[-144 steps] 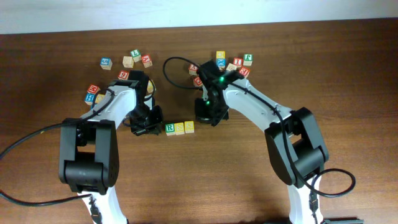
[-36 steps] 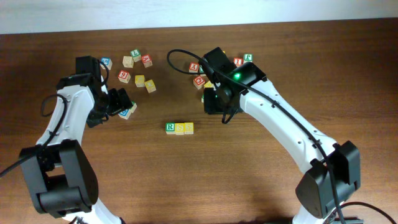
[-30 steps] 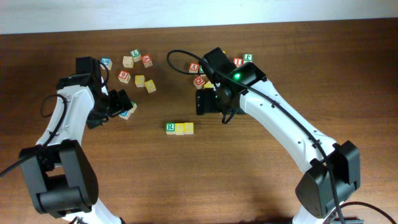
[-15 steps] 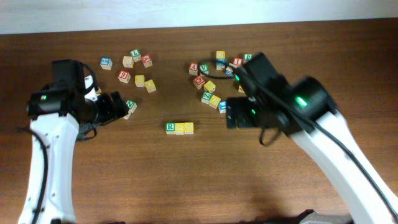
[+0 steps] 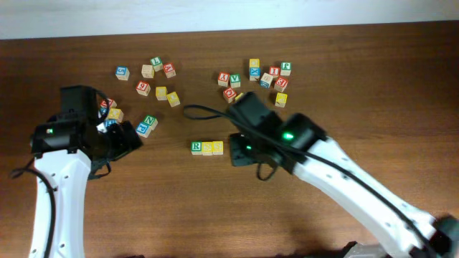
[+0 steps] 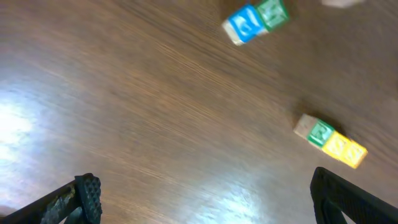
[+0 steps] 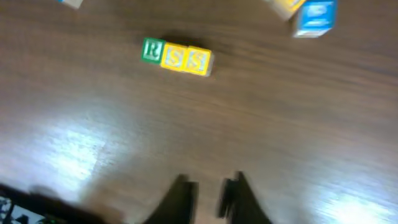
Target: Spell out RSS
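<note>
Left side first: the left gripper point(image 6: 204, 190) has backed well away from the middle. It's spread wide and empty, hanging over bare dark brown wooden table point(image 5: 401, 86), near a loose blue wooden cube point(image 5: 146, 125) and a green one.

In the centre, the row of three small wooden alphabet cubes point(image 5: 207, 147) hasn't budged. The green-and-white R cube point(image 7: 152, 50) is touching the first yellow S cube point(image 7: 174, 57), which is touching the second yellow S cube point(image 7: 198, 60), so it reads RSS.

The right gripper point(image 7: 208, 193) has swung down from the scattered leftover letter cubes point(image 5: 254, 75) and now sits just right of the row. Its fingers are pinched almost together, with nothing between them.

With both arms off the cubes, I'd say the word is done.
</note>
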You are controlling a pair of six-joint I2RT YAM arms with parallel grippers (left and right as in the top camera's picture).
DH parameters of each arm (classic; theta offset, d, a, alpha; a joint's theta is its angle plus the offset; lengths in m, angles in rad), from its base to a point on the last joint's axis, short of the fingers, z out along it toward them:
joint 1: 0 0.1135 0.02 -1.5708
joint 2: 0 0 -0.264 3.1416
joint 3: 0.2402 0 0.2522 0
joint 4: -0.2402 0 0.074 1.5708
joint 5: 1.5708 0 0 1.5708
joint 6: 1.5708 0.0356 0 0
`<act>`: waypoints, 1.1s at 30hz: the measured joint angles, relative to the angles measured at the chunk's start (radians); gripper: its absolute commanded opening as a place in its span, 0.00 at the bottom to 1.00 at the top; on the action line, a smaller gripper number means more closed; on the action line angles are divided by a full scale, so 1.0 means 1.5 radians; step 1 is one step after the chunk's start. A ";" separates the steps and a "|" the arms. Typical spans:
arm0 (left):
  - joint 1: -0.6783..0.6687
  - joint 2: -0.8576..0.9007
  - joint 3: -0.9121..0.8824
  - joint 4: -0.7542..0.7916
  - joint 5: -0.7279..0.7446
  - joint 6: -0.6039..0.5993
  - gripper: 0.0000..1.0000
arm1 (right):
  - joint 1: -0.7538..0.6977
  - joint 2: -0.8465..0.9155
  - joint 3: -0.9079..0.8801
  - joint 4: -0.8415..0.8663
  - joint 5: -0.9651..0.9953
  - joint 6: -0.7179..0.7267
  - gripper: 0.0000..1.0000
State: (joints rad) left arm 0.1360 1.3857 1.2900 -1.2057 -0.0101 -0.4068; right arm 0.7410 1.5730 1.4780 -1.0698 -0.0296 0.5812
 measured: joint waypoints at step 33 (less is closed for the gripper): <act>0.079 0.000 -0.002 0.000 -0.051 -0.009 0.99 | 0.075 0.316 -0.002 0.231 0.003 0.101 0.04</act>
State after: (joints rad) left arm 0.2546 1.3857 1.2865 -1.2057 -0.0868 -0.4206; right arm 0.8528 2.0472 1.4750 -0.7238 -0.0257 0.7334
